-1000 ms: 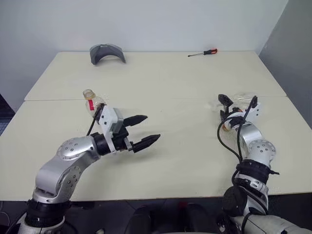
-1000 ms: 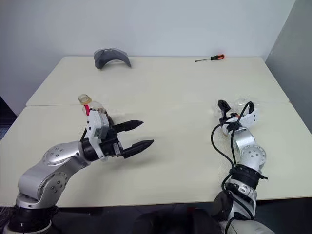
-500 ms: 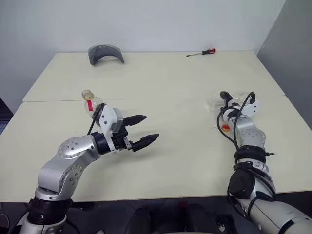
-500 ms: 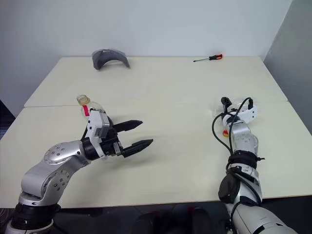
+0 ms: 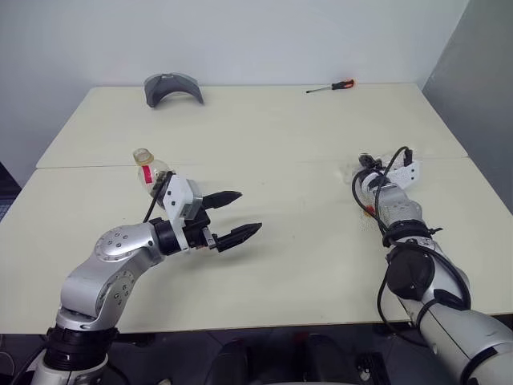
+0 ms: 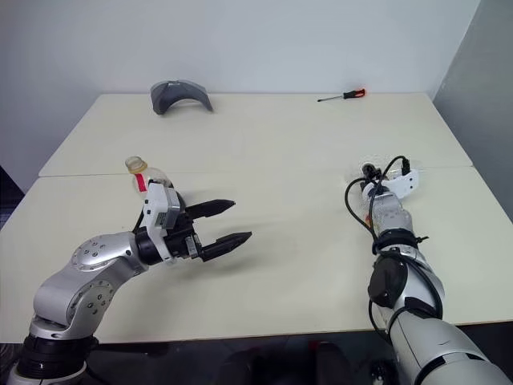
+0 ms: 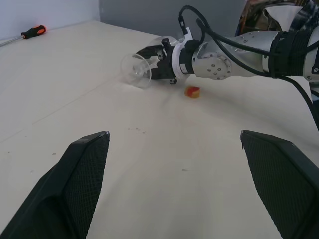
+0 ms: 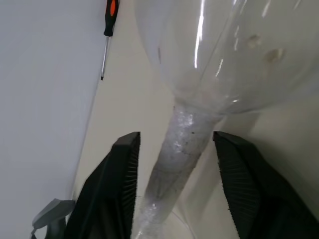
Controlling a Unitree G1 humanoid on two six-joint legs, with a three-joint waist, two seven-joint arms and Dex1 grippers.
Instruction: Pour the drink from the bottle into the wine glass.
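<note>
- My left gripper [image 5: 240,212] hangs over the near half of the table [image 5: 280,128], fingers spread wide and holding nothing. By my reading it is parked while the other arm works.
- Just behind its wrist stands the bottle [image 5: 148,170], upright on the left side, red strip at the neck. The mouth looks uncapped. Its lower body is hidden by my own hand, so I cannot make out the drink inside.
- Across the table a small red-and-yellow piece [image 7: 192,91] lies loose beside my right arm. I take it to be the cap, already off.
- Just beyond it my right gripper [image 8: 177,134] reaches forward to the wine glass [image 8: 224,55], which lies on its side with the bowl pointing to the right. The fingers [image 8: 117,184] straddle the stem with a little daylight on either side, so they are not yet pinching. The stem seems the sensible hold, being thin enough to clamp, where the bowl is round and slick.
- My judgement: the glass must be stood on its foot before anything can be poured. It could roll or slip as the jaws close.
- Bottle and glass are well apart, with bare table between them and nothing blocking the path.
- Farther back, out of the way, a red-handled screwdriver [image 5: 331,86] lies near the rear edge on the right.
- A grey curved object [image 5: 172,87] sits at the rear left.
</note>
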